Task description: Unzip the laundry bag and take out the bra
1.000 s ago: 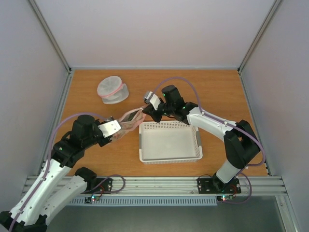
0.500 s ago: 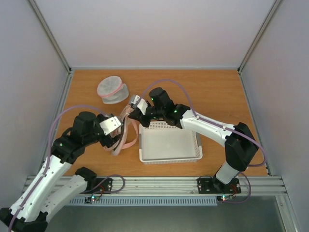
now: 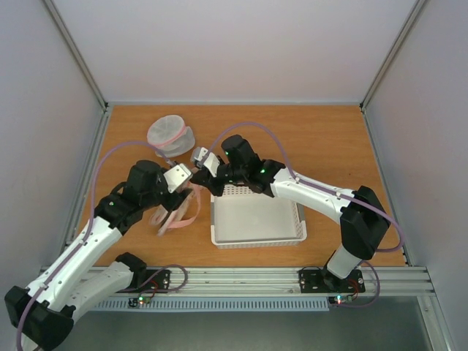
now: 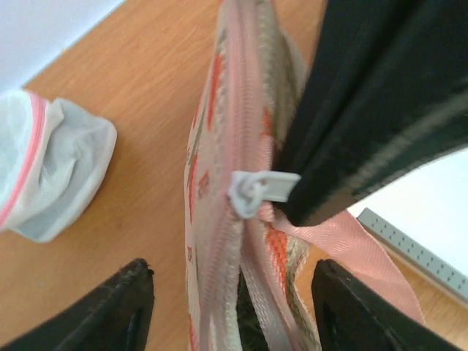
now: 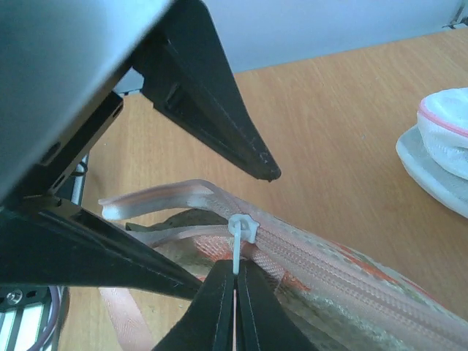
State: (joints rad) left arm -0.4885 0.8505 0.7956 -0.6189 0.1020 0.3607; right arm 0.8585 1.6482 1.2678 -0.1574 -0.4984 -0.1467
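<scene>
Black fingers (image 5: 213, 311) of the right gripper (image 5: 235, 274) are shown pressed together on the tab of the white zipper pull (image 5: 242, 227), which is held directly ahead of the fingertips. From the pull, the pink zipper (image 5: 329, 252) of the laundry bag (image 5: 344, 292) is seen to run off to the right of this gripper with its teeth meshed. To the left of the pull the two tapes are parted, and a dark olive patch, taken to be the bra (image 5: 183, 218), is exposed in the gap. The bra is therefore judged to be inside the bag, just beyond the pull on the opened side.

The left gripper (image 4: 232, 274) is shown with its fingers (image 4: 121, 307) apart, astride the bag without visible contact. The bag's long axis is aligned with the reach of this gripper, passing between the fingers and onward past the pull. The opened end is the one nearer the left gripper, the closed end the farther.

The coming move is judged to depend on this relation: the pull must be drawn along the zipper line, away from the left gripper, while the bag is steadied. Farther out, a round mesh pouch (image 3: 170, 137) is seen on the counter (image 3: 329, 139) to the left of the left gripper, and a white basket (image 3: 257, 240) to its right.
</scene>
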